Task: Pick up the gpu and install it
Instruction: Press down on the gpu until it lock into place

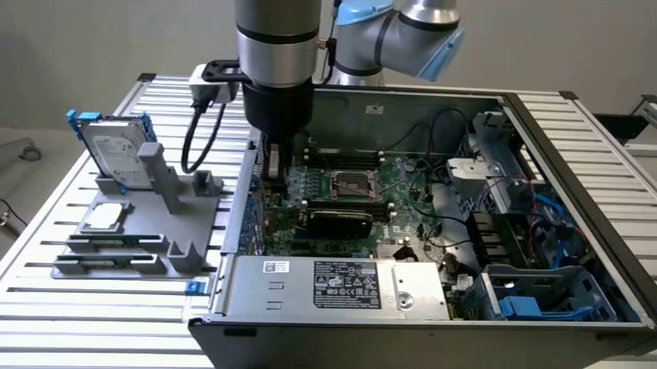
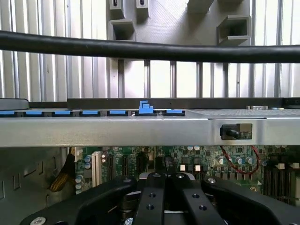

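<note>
black-shrouded gpu [image 1: 340,223] seated on green motherboard [image 1: 405,219], closed gripper [image 1: 275,175] nearby

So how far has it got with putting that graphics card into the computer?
Looks done: the black-shrouded gpu already sits on the motherboard inside the case, off the grey holder rack. In hand: nothing that I can make out; the gripper is shut, low inside the case close to the card. Left: whether the card is fully seated can't be told.
</note>
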Robot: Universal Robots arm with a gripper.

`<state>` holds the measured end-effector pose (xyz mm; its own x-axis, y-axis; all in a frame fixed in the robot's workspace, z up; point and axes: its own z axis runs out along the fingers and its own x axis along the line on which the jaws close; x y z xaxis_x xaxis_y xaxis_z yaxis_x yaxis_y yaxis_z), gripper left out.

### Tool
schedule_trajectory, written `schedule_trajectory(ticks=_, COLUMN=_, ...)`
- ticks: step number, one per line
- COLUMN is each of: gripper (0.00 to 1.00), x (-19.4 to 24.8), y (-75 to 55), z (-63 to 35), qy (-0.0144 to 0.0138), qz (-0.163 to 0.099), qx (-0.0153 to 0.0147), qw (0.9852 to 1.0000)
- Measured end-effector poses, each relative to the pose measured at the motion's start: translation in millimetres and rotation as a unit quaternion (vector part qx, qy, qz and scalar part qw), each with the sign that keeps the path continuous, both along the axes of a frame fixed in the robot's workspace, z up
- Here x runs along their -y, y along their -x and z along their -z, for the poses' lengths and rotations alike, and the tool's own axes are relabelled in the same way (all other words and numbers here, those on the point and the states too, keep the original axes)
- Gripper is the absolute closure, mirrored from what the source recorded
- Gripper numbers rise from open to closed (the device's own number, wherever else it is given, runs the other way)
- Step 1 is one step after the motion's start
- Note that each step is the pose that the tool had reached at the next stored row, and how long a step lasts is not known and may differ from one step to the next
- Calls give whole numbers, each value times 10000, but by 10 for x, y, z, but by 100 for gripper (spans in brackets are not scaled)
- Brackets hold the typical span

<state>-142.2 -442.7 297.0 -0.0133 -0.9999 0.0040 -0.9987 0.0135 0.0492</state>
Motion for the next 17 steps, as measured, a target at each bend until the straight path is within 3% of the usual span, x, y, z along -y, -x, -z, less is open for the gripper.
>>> schedule_trajectory(ticks=9, gripper=89, x=-28, y=38, z=-15, qy=-47, qz=0, qx=-125, qw=9999)
schedule_trajectory(ticks=17, gripper=89, x=-50, y=60, z=-51, qy=-61, qz=0, qx=-199, qw=9998)
